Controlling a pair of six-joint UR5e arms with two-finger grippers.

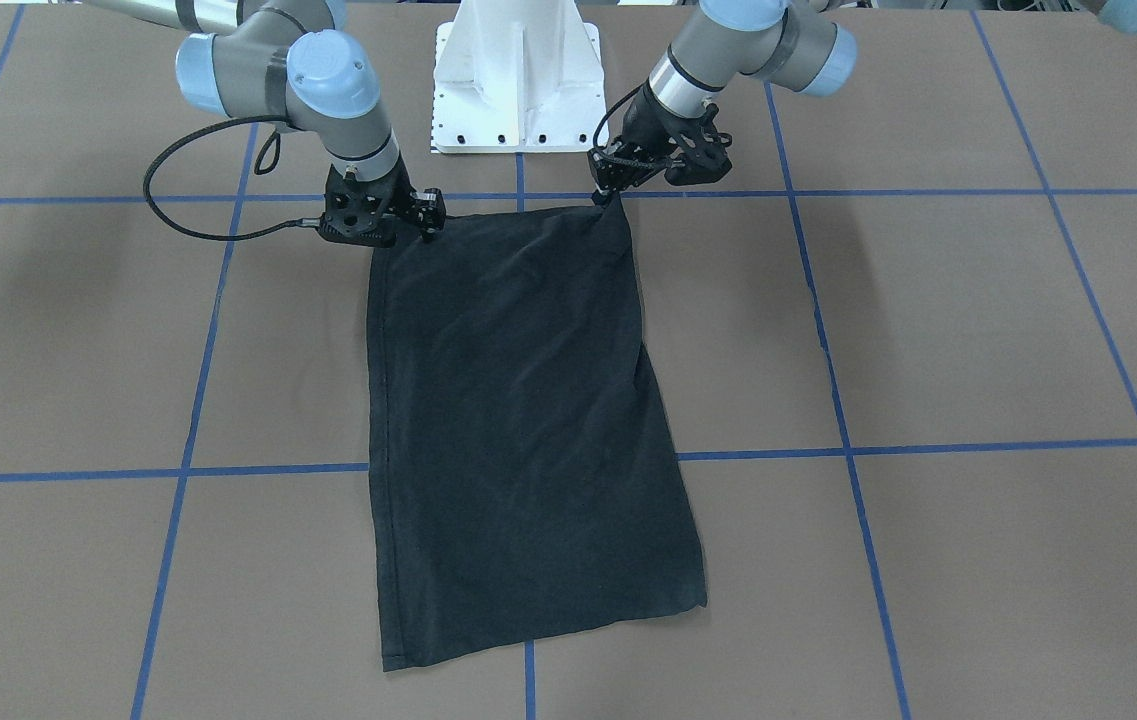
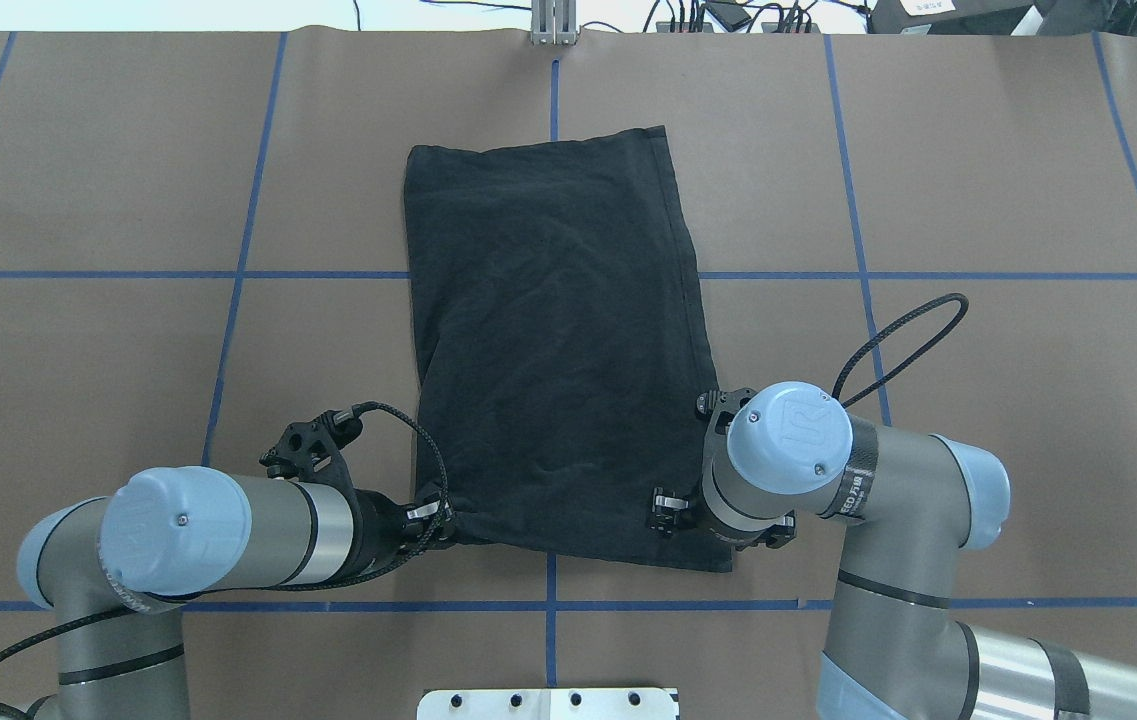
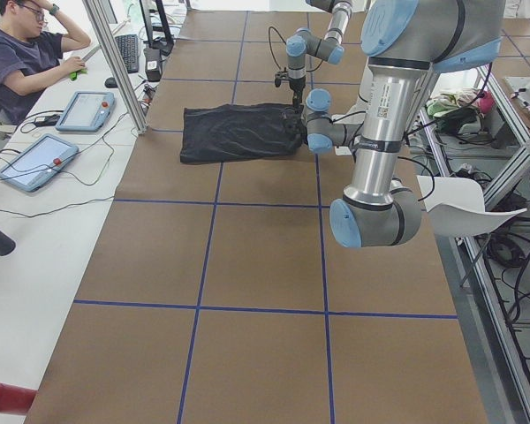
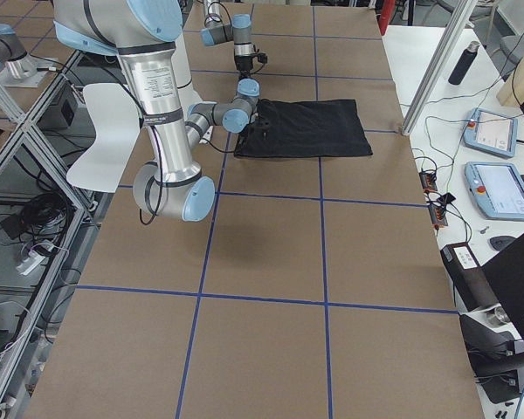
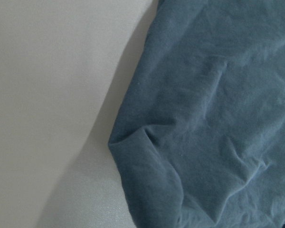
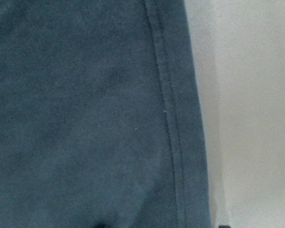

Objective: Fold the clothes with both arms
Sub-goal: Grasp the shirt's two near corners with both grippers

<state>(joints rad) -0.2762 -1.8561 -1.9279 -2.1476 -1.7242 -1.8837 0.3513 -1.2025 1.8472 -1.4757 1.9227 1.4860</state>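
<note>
The black T-shirt lies folded into a long rectangle on the brown table, with no logo showing. My left gripper is at the shirt's near corner on the robot's side. The cloth is drawn up into a point between its fingers, so it is shut on the shirt. My right gripper sits low on the other near corner, by the hemmed edge. Its fingers are wide open. The left wrist view shows bunched cloth.
The white pedestal base stands just behind the shirt's near edge. Blue tape lines grid the brown table. A person sits at a side desk with tablets, beyond the table's far edge.
</note>
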